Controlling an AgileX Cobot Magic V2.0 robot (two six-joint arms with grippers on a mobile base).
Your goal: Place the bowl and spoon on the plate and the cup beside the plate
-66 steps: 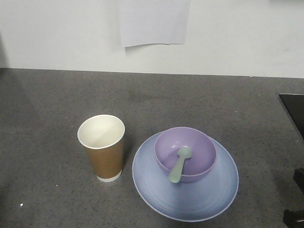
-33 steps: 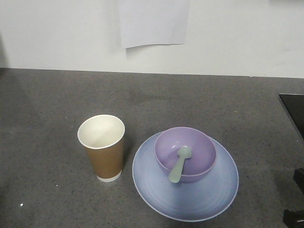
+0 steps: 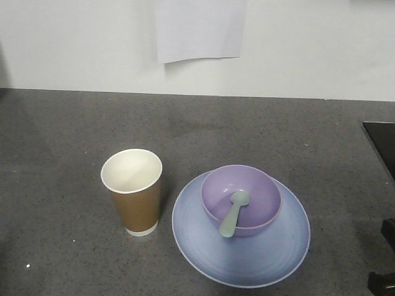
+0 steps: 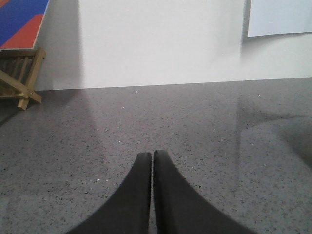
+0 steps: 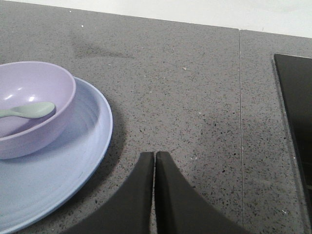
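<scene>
Apparently done: we see bowl (image 3: 241,199) on plate (image 3: 241,262), spoon (image 3: 234,213) inside.
Cup (image 3: 133,191): beside plate (upright).
Fingers: both arms' pressed together, empty.
Left: nothing.

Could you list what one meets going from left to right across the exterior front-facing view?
cup → plate with the bowl and spoon on it → black panel at the right edge.

Left tool (image 4: 151,158) and right tool (image 5: 154,158) closed (fingers touching), empty.
</scene>
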